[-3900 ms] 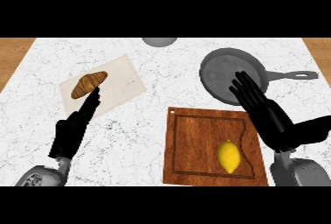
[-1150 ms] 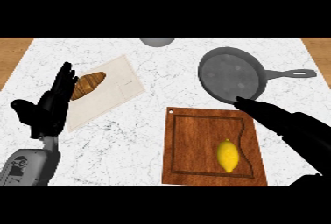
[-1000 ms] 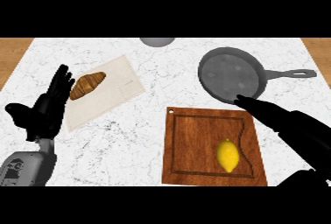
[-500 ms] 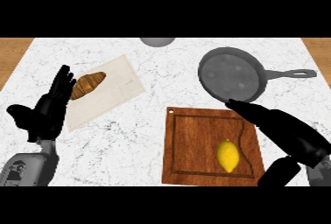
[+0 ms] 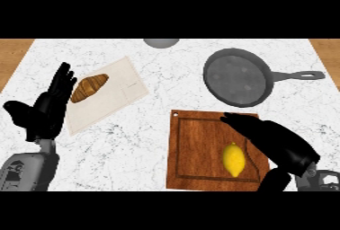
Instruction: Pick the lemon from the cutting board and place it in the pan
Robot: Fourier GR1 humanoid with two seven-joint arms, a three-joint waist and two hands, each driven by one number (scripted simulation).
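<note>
White marble tabletop [image 5: 139, 148] carries everything here. Biggest piece is the wooden cutting board [image 5: 199, 152] at the near right, with the grey pan [image 5: 238, 77] just beyond its far edge, handle pointing right. Over on the left, a croissant [image 5: 89, 87] sits on a pale sheet [image 5: 109, 105] — not part of the job.

The lemon [image 5: 234, 159] lies on the board's near right part, long axis running near-to-far. The right robot hand [image 5: 269, 137] is clearly the closer one: it hovers over the board's right side with the lemon just to its left and slightly nearer, so I'd guess the grab comes from the right. Its fingers are stretched out fairly straight, holding nothing, not touching the lemon as far as I can tell.

The left robot hand [image 5: 46, 110] rests open at the left edge, fingers up — well apart from the lemon.
</note>
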